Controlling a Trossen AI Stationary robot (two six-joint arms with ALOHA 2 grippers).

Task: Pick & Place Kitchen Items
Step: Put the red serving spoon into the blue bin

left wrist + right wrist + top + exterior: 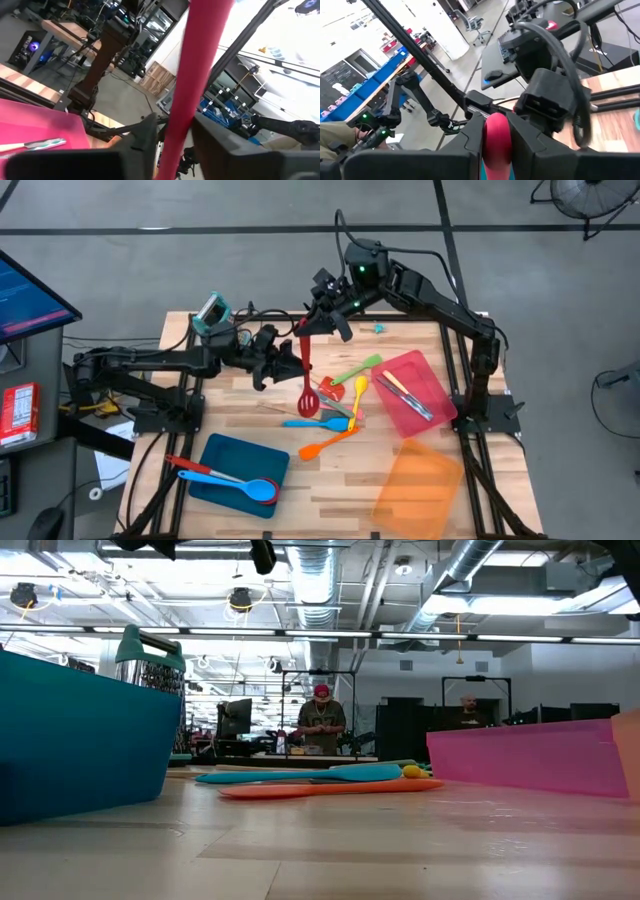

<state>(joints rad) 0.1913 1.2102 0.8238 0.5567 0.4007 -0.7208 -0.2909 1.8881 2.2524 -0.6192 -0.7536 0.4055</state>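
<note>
A red slotted spoon [305,370] hangs upright over the middle of the table, handle up and head [308,400] down. My right gripper [312,322] is shut on its top end, reaching in from the far right. My left gripper [284,362] comes from the table's left and is closing on the handle lower down. More kitchen items lie in a loose pile on the wood: a green spatula [360,367], a yellow spoon [360,390], a blue one [300,423] and an orange one [330,443]. My left gripper has the middle of the spoon's handle [175,132] between its two fingers, one on each side. The fingers [145,132] lie about level, across the handle, coming from the table's left. My right gripper pinches the handle's rounded top end [496,135] between its two fingers. It comes from the far right, slightly tipped down. The spoon hangs below it, clear of the table.
A blue tray [225,480] at the near left holds a blue spoon and a red one. A pink tray [432,375] with utensils stands at the right, an orange tray [418,488] nearer. A grater with a teal handle [213,313] stands at the far left.
</note>
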